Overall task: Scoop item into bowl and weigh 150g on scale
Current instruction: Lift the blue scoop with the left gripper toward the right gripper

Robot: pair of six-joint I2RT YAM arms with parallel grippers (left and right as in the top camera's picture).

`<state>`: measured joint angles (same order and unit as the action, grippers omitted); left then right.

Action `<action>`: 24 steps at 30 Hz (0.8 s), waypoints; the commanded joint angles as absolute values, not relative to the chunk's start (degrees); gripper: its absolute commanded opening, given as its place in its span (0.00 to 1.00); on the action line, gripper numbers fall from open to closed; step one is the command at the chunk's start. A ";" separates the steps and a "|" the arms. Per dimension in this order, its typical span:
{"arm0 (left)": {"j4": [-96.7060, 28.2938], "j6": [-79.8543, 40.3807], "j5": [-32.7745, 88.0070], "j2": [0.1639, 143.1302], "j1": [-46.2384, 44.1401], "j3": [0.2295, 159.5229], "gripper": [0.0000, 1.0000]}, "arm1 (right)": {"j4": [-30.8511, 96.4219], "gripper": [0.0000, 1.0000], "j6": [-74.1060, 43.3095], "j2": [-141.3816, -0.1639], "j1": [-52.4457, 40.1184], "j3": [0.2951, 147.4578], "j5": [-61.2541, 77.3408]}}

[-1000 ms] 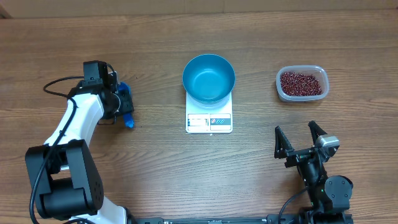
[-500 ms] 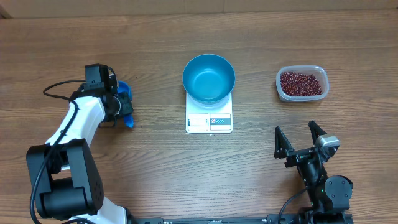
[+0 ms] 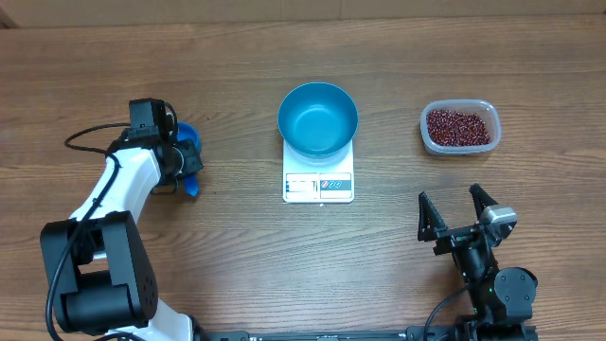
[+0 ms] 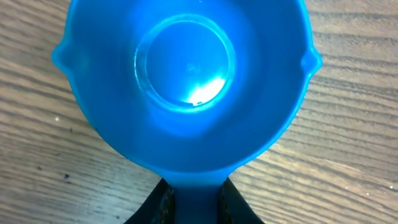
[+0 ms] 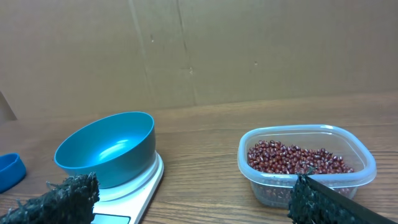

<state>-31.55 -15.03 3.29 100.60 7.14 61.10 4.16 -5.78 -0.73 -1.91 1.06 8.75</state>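
My left arm (image 3: pixel 123 185): white links, black joints, thin black cable (image 3: pixel 83 129). My right gripper (image 3: pixel 449 193): black, rough-surfaced; silver block (image 3: pixel 498 216) behind.

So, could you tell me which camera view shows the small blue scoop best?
The left wrist view: the scoop fills the frame, cup empty, handle between the fingers of the left gripper. Overhead shows only blue slivers beside that gripper; the right wrist view catches a bit of rim at its left edge.
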 commanded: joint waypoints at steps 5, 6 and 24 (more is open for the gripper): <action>-38.22 -22.96 5.54 93.21 7.55 69.41 0.16 | 3.99 1.00 -6.00 -0.27 -1.76 0.47 8.82; -39.92 -24.18 6.48 91.83 7.81 71.31 0.15 | 3.97 1.00 -6.00 -0.30 -1.76 0.47 8.82; -43.72 -49.06 47.57 85.76 8.97 78.06 0.04 | 3.99 1.00 -5.98 -0.27 -1.76 0.47 8.34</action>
